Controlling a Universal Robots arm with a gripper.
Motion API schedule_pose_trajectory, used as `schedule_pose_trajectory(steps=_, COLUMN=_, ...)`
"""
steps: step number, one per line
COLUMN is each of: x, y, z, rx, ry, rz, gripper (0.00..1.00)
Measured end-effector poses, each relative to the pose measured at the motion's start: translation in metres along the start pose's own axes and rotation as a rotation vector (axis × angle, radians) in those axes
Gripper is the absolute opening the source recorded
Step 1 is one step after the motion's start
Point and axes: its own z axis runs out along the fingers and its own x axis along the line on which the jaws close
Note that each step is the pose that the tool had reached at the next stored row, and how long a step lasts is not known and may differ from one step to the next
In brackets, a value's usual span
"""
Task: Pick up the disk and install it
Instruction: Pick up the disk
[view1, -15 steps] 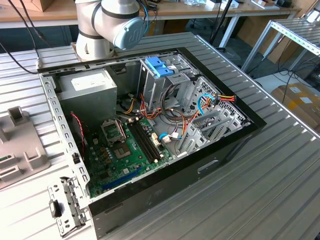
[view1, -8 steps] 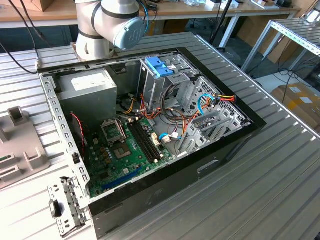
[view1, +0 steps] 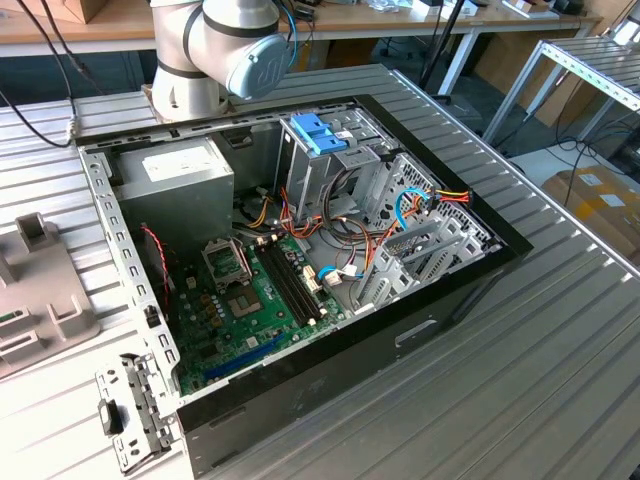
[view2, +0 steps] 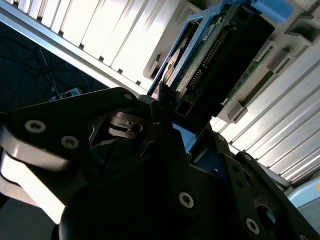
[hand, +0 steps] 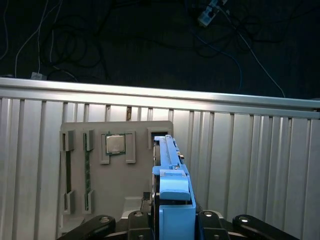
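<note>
In the exterior view, a flat grey plastic parts tray (view1: 40, 290) lies on the ribbed metal table (view1: 560, 370). The open black computer case (view1: 330, 290) sits just beside the tray, toward the exterior view's right. In the second wrist view, the thin grey-metal, light-blue-railed disk (view2: 220, 55) hangs on edge above that tray (view2: 167, 40), and the black gripper (view2: 172, 112) is at its near end. In the first wrist view, the disk (hand: 170, 155) hangs above the tray (hand: 115, 195) near a square silver processor chip (hand: 117, 144). The gripper (hand: 175, 222) straddles the disk; it is clenched.

Disk (view2: 225, 55) has light-blue rails, a dark body and a green board edge; tray (hand: 117, 180) is plain grey on the ribbed silver table (hand: 260, 160). Motherboard (view1: 250, 300) green, case (view1: 400, 345) black, bracket (view1: 318, 133) bright blue
</note>
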Motion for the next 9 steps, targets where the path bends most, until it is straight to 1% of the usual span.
schedule_pose_trajectory(steps=9, x=-0.0002, y=0.0000, z=-0.0081, rx=0.0001, ry=-0.0002, rz=0.000, gripper=0.37)
